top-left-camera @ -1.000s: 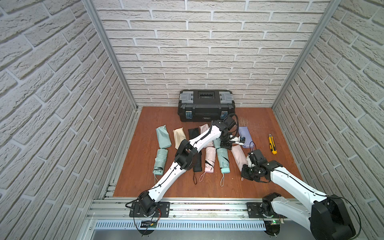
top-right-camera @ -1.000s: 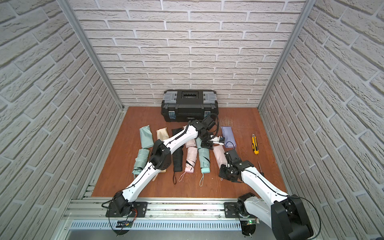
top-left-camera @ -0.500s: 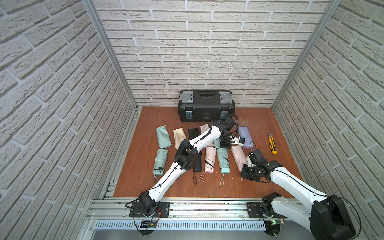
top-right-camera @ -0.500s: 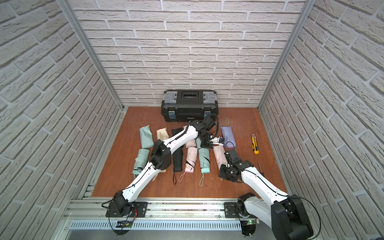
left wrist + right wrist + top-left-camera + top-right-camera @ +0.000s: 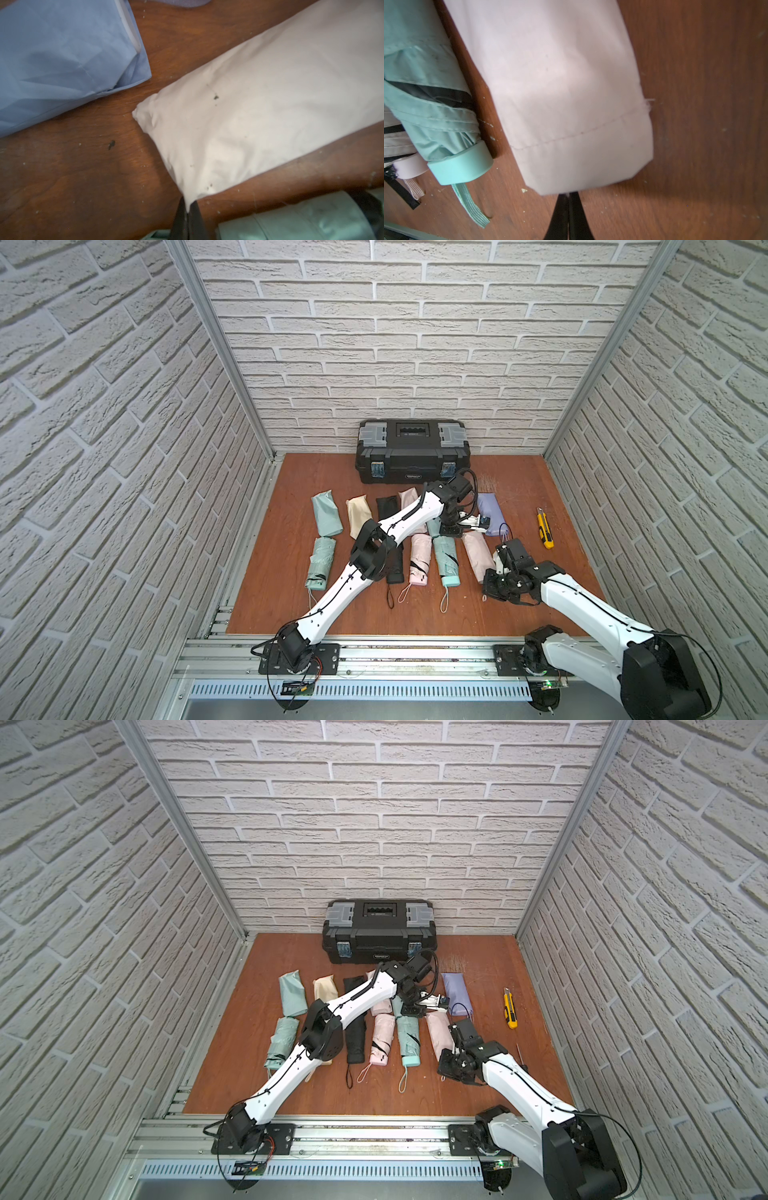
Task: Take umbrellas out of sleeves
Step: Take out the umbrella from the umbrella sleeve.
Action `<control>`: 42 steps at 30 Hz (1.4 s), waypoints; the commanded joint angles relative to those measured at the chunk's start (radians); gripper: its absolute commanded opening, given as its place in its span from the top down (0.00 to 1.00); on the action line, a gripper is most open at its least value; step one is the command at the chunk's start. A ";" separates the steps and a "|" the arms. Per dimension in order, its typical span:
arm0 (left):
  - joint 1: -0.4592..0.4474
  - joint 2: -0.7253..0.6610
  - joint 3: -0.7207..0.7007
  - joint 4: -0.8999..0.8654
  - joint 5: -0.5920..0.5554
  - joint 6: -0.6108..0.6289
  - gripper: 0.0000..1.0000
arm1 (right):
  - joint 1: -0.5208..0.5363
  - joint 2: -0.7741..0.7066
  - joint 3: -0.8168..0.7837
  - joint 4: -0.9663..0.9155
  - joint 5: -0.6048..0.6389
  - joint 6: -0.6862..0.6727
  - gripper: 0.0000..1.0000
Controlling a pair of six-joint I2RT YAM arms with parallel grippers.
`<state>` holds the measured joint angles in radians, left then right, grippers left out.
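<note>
1. In both top views, a black plastic toolbox with grey lid latches [image 5: 411, 456] stands against the far wall on the reddish-brown wooden table [image 5: 291, 605]. A yellow utility knife [image 5: 545, 529] lies at the right of the table. Flat pouches fill the far row: a mint fabric sleeve [image 5: 327, 514], a cream fabric sleeve [image 5: 359, 512], and a lavender fabric sleeve [image 5: 490, 512] at the right end. The left arm [image 5: 399, 522] reaches across the middle and hides part of a black rolled umbrella [image 5: 395, 568]. A plump pale-pink fabric sleeve [image 5: 478, 556] lies just right of a mint rolled umbrella with a mint handle cap [image 5: 446, 562]. The left gripper [image 5: 455, 532] sits at the pink sleeve's far end and the right gripper [image 5: 451, 1057] at its near end.
2. In the left wrist view, the left gripper [image 5: 188, 209] has its black fingers pressed together on one corner of the pale-pink fabric sleeve [image 5: 259, 104]. The lavender fabric sleeve [image 5: 62, 62] lies apart from it, with bare wood between. The mint rolled umbrella [image 5: 311, 218] lies just beside the fingers.
3. In the right wrist view, the right gripper [image 5: 569, 197] is closed, its tips pinching the hemmed end of the pale-pink fabric sleeve [image 5: 560, 93]. The mint rolled umbrella [image 5: 436, 104] lies beside the sleeve, with a narrow strip of table [image 5: 695, 104] between them. Its woven wrist strap [image 5: 471, 205] trails on the wood.
</note>
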<state>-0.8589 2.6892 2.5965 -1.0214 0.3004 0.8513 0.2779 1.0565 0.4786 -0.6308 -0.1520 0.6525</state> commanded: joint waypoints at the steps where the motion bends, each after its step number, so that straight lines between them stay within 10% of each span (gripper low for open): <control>1: 0.005 -0.012 0.022 0.043 -0.045 -0.006 1.00 | 0.008 -0.004 -0.014 0.002 -0.009 0.007 0.97; 42: 0.034 -0.035 0.020 0.135 -0.288 -0.098 1.00 | 0.009 -0.023 -0.008 -0.007 -0.020 0.014 0.97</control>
<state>-0.8482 2.6892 2.5965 -0.9371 0.0658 0.7551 0.2783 1.0500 0.4786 -0.5900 -0.1593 0.6529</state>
